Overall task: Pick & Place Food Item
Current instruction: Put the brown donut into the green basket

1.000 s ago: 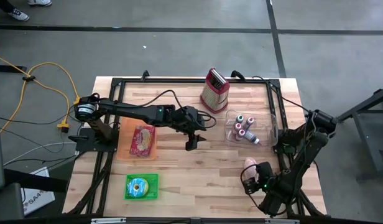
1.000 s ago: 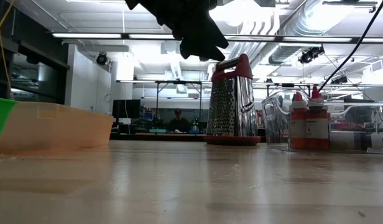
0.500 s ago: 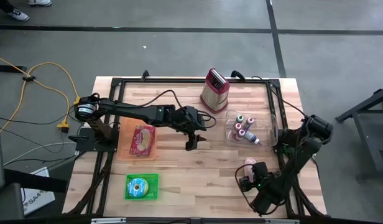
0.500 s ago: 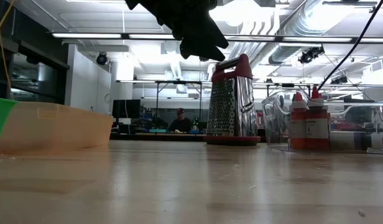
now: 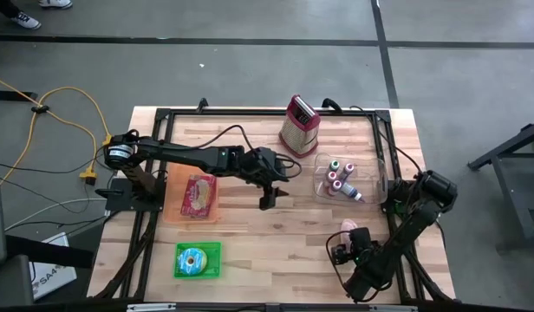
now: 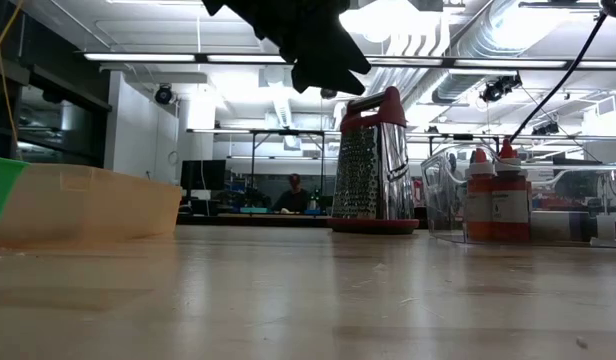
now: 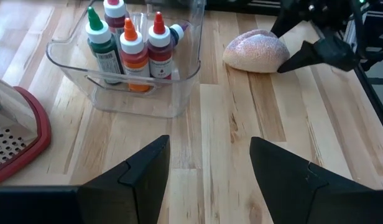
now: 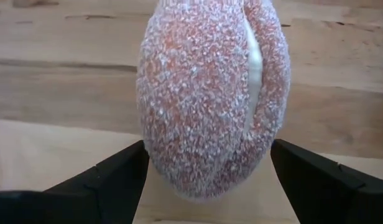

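The food item is a pink, sugar-coated bun-like piece lying on its side on the wooden table near the front right. My right gripper points steeply down over it and is open. Its two fingers stand on either side of the piece, close to it; I cannot see them touching it. The left wrist view shows the same piece with that gripper beside it. My left gripper hovers open above the table's middle, with nothing between its fingers.
A clear bin of coloured squeeze bottles and a red-topped box grater stand at the far right. An orange tray with a packaged item and a green container sit on the left. A person sits far behind the table.
My right gripper has sunk toward the pink food item and tipped steeper. The food item has stayed where it was.
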